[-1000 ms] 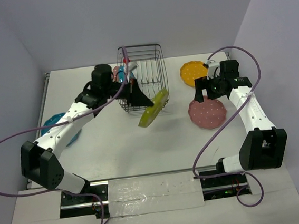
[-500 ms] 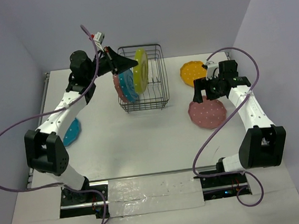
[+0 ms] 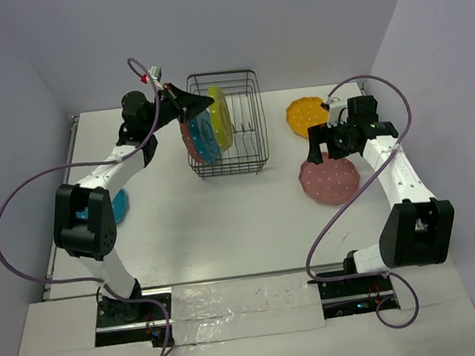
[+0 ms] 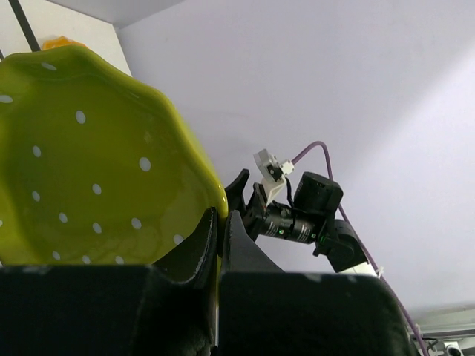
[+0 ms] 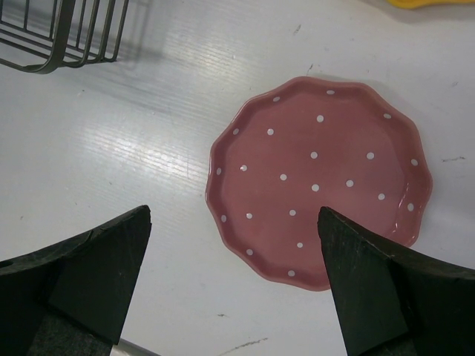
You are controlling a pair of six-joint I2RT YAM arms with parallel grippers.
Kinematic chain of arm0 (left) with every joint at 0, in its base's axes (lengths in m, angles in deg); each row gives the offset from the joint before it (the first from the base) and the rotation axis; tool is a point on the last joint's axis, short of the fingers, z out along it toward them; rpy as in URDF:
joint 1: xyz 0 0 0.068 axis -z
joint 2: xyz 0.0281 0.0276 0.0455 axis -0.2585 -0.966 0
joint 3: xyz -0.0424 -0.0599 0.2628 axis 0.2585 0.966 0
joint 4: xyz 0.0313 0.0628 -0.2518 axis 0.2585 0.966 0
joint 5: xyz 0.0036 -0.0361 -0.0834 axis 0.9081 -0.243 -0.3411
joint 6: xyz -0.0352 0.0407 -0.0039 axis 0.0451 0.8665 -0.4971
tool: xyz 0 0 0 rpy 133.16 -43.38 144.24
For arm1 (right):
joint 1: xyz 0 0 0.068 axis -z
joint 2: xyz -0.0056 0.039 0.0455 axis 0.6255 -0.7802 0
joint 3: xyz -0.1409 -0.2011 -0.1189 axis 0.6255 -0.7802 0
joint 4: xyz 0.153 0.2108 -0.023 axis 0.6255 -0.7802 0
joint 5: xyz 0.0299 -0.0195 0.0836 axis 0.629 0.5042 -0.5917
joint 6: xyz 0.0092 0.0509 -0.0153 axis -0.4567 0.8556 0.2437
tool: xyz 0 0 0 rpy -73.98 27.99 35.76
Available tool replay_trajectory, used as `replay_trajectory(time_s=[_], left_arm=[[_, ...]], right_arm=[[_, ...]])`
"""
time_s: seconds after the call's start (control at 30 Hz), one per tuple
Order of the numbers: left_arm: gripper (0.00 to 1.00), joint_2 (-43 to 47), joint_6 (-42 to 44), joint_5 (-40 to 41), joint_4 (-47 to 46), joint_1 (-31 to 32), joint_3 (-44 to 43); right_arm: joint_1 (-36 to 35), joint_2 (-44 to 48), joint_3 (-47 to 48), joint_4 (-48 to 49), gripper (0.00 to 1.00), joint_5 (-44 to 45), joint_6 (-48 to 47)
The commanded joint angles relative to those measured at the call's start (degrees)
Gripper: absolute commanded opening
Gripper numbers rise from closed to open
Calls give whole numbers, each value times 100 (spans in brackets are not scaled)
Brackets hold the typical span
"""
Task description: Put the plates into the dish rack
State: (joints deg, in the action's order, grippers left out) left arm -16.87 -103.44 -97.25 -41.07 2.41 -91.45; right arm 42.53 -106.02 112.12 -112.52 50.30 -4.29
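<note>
- Our left gripper (image 3: 207, 105) is clamped on the rim of the green plate (image 3: 222, 122). The plate stands on edge inside the rack (image 3: 244, 156), just beside a slotted teal plate (image 3: 204, 141).
- In the wrist view the fingers (image 4: 202, 245) pinch only the scalloped edge, so we judge the plate could swivel or slip.
- We cannot tell whether its bottom edge rests between prongs. If released too soon, it might tip onto the teal plate or lean across the wires.
- On the way out, the fingers could snag a wire and drag the rack.
- Our right gripper (image 3: 331, 148) hangs with its jaws wide apart over the pink plate (image 5: 319, 182), which lies flat on the table (image 3: 225, 221).
- A flat plate offers little edge to grab. A poor descent could shove it toward the orange plate (image 3: 307, 114) instead of lifting it.
</note>
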Motion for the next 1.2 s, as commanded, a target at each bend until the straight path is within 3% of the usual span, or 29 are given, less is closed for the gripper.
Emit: replay_trajectory(time_s=[0.0, 0.5, 1.17], left_arm=[[0, 53, -397, 165, -1409, -139, -181], [0, -457, -581, 68, -1629, -280, -41], [0, -641, 78, 358, -662, -333, 12]], right_arm=[[49, -47, 25, 79, 100, 22, -67], [67, -118, -36, 96, 100, 84, -138], [120, -127, -89, 123, 100, 58, -190]])
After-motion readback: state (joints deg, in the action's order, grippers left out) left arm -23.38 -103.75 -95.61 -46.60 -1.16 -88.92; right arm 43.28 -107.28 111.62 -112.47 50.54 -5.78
